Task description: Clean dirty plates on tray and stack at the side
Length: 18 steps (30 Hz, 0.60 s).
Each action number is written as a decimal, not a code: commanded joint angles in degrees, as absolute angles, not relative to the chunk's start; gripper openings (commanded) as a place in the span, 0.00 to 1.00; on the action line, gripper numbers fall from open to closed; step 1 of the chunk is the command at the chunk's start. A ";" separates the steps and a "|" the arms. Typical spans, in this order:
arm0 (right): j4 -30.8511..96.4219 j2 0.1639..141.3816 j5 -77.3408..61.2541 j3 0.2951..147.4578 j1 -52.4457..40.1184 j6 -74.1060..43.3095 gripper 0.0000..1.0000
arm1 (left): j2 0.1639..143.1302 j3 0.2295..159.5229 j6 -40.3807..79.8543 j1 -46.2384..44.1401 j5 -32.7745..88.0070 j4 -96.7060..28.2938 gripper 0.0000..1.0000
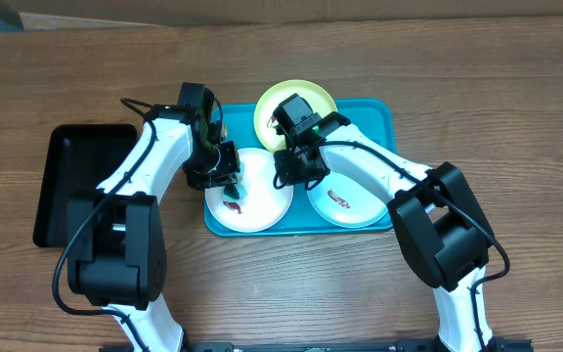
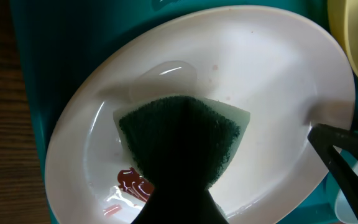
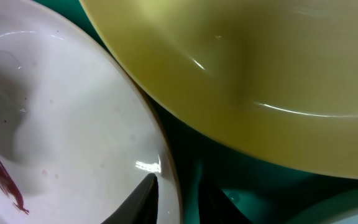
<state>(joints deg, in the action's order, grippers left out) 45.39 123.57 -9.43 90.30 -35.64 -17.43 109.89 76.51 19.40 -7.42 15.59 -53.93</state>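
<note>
On the one turquoise tray (image 1: 377,119) sit three plates: a yellow-green plate (image 1: 272,112), a left white plate (image 1: 260,210) and a right white plate (image 1: 348,207), both white ones smeared red. One pair, the left fingers (image 2: 179,193), pinches one green sponge (image 2: 185,130) over the left white plate. The right fingers (image 3: 143,202) straddle its rim — gripping or not, I cannot tell.

Tray (image 1: 377,117): big turquoise rect., rounded corners, raised rim, mid-table. 3 round plates on it. Yellow-green plate (image 1: 265,119) sits at the back, poking past tray's far rim; small red-brown smear on the visible part. White plate (image 1: 262,207) is front left, glossy, w/ dark red-brown smear (image 1: 233,206) left of centre and faint pink specks. Third plate (image 1: 355,211) is front right, white, w/ red-brown streak (image 1: 338,199) across its middle. Front two lie side by side, rims close.
</note>
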 commanded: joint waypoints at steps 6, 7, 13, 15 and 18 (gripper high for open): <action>44.38 124.55 -9.02 89.93 -36.29 -18.35 0.13 | 110.34 76.53 19.94 -7.55 16.56 -53.74 0.04; 44.36 124.57 -9.02 89.93 -36.27 -18.37 0.10 | 110.34 76.53 19.94 -7.55 16.56 -53.71 0.04; 44.16 124.77 -8.99 89.93 -36.38 -20.82 0.04 | 110.34 76.53 19.97 -7.57 16.56 -53.67 0.04; 44.18 124.99 -9.02 89.93 -36.38 -21.80 0.04 | 110.34 76.53 19.97 -7.62 16.58 -53.67 0.04; 44.23 125.19 -9.02 89.93 -36.38 -23.83 0.04 | 110.34 76.53 19.70 -7.70 16.56 -53.41 0.04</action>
<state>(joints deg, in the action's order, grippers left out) 44.56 124.05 -8.80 90.30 -36.03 -20.69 109.89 76.51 19.40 -7.42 15.81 -53.84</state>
